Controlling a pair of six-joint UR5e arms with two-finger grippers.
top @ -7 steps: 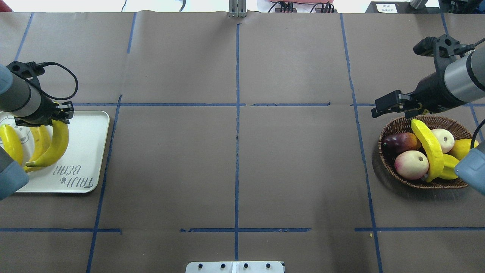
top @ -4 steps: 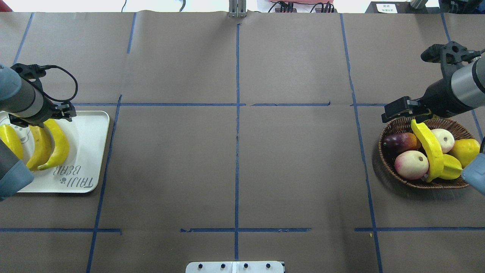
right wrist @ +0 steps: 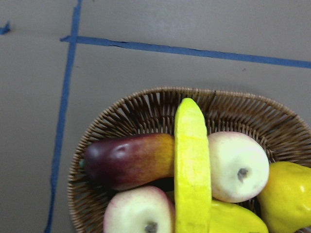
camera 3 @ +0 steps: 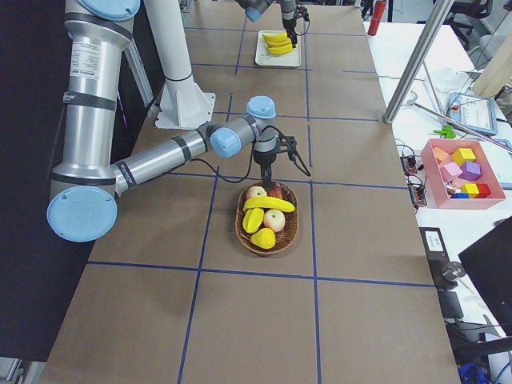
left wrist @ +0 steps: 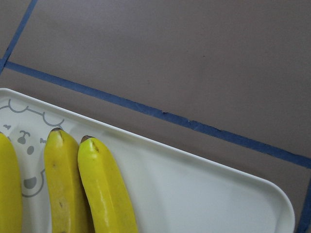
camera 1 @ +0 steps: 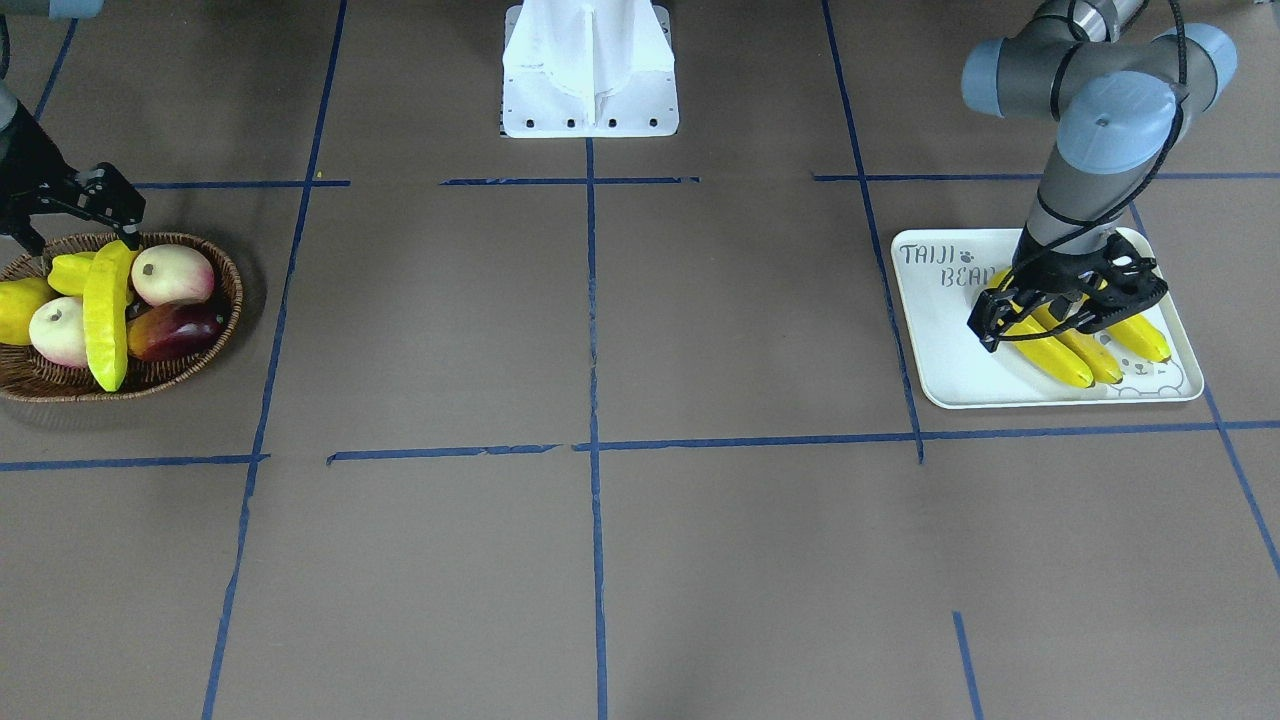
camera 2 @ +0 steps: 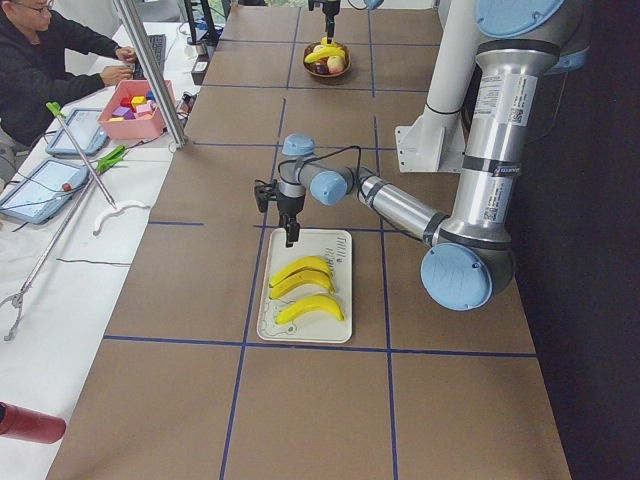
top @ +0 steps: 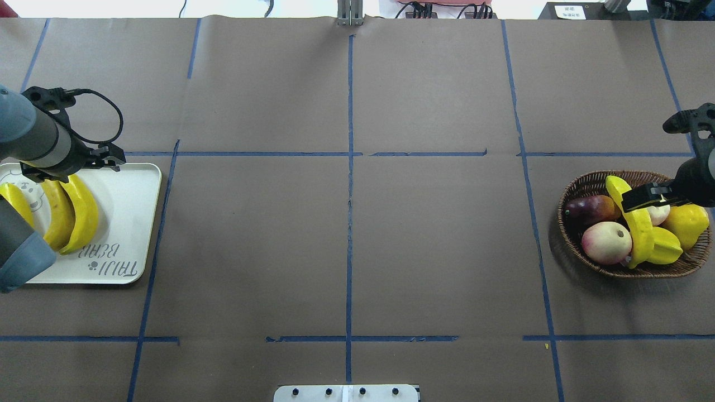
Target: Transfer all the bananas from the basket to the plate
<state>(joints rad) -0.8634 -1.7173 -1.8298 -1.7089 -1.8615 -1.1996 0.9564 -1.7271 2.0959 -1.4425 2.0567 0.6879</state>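
As seen overhead, noted right gripper [top: 632, 200] fingers spread above last banana [top: 640, 234]; long axis fore-aft across basket [top: 566, 240], toward robot.

Third banana [top: 84, 215] now apparently on plate [top: 129, 223]

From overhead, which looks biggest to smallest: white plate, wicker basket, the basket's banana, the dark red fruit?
1. Plate and basket: too alike to rank; an arm hides part of the plate.
2. Banana
3. Dark red fruit
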